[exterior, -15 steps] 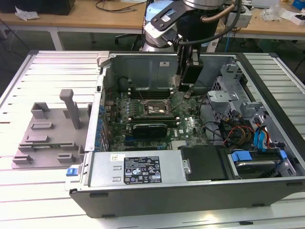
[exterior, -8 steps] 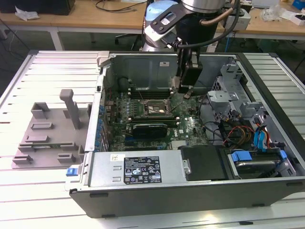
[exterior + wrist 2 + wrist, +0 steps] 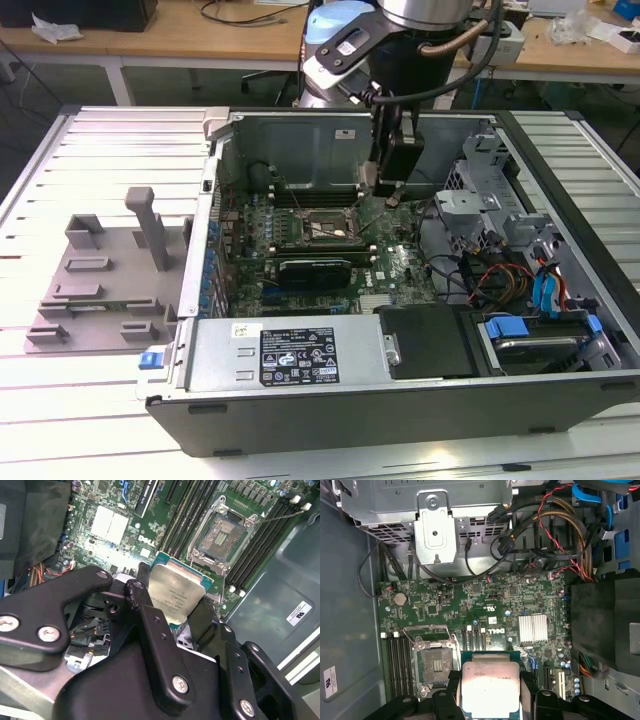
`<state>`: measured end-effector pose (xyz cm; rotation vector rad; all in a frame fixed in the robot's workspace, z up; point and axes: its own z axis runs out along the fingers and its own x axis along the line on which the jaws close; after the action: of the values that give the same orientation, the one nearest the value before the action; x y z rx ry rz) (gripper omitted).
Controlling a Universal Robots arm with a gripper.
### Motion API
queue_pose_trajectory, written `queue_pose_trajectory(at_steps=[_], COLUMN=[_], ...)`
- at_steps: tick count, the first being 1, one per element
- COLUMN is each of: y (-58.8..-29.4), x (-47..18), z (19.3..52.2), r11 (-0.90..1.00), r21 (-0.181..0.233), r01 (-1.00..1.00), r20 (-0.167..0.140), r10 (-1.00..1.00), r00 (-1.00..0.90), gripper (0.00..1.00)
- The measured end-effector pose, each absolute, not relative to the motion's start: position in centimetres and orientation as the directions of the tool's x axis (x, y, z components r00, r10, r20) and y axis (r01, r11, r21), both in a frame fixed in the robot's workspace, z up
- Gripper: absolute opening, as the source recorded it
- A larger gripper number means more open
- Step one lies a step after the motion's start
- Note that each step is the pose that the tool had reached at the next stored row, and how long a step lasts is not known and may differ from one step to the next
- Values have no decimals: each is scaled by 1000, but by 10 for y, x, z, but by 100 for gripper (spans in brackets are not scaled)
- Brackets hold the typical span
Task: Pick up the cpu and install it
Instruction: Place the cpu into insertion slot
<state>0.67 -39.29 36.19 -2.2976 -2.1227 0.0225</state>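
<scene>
Now, in the exterior view, the black gripper (image 3: 385,192) hangs at the far side of the open grey metal computer case (image 3: 300,360). In the second wrist view it pinches the shiny silver square cpu (image 3: 175,597). In the first wrist view the cpu is near the empty black square socket (image 3: 435,662), not in it.

My exterior view looks down from well back at the open computer case (image 3: 300,370) — arm (image 3: 340,40) on the far side. Both wrist views peer past the gripper (image 3: 491,695) and its cpu (image 3: 175,595), close above the motherboard (image 3: 485,605) (same socket (image 3: 220,535), different angles).
</scene>
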Motion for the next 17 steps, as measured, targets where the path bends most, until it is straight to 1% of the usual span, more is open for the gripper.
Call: queue_pose_trajectory(at_steps=[12, 17], y=[-393, -393], x=[7, 5], z=[349, 336], r11=[-79, -79], r21=[-20, -20], r01=[997, 997], r20=[-2, -2], r10=[997, 997], r00=[79, 79], gripper=[55, 55])
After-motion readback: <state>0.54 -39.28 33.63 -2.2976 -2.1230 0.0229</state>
